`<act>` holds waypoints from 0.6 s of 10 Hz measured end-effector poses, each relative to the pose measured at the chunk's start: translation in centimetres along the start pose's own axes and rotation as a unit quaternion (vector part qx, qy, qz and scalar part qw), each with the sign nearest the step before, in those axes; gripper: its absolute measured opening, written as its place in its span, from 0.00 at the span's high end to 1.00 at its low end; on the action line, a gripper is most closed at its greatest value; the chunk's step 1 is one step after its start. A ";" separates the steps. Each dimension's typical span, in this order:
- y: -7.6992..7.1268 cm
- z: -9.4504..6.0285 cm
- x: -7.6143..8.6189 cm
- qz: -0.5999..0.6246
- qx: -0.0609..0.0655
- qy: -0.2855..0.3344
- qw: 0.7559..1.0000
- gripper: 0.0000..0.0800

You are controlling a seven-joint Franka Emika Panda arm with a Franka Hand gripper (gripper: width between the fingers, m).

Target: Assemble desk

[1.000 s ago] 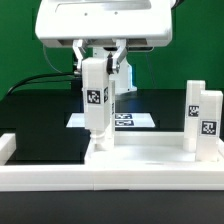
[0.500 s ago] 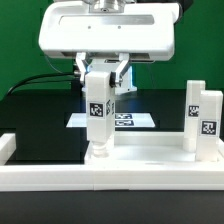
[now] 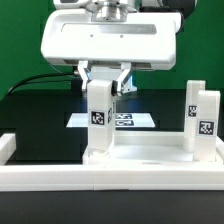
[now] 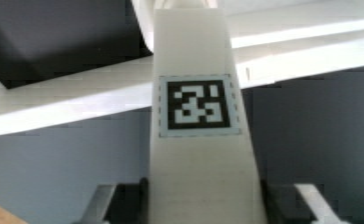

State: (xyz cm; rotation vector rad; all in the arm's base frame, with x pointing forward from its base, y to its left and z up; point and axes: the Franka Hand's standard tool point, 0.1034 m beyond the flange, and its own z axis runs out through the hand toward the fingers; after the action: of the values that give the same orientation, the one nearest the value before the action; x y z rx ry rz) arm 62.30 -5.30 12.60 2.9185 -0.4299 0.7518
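A white leg post with a black-and-white tag is held upright left of centre in the exterior view, its top clamped in the pincer, whose jaws are part closed against the post's sides. The post's foot is seen meeting the rimmed tabletop panel, which lies low across the frame. In the wrist view the same leg post fills the middle of the picture, with the fingers flanking it at the lower edge.

The step in hand is judged to be seating or screwing this post into its corner hole. For that to be done well, the post should be kept plumb, downward pressure kept light and steady, and any turning done about the post's own axis, so that the panel is not dragged along the bench.

Two further leg posts are seen standing at the right of the exterior view, and the marker board lies behind, at mid-frame.
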 end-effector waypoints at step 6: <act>-0.5 0.1 -0.2 -0.002 -0.005 0.052 0.999 0.64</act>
State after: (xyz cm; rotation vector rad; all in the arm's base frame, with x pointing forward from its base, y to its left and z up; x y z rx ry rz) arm 62.35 -4.76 12.38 2.8534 -0.4156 0.8916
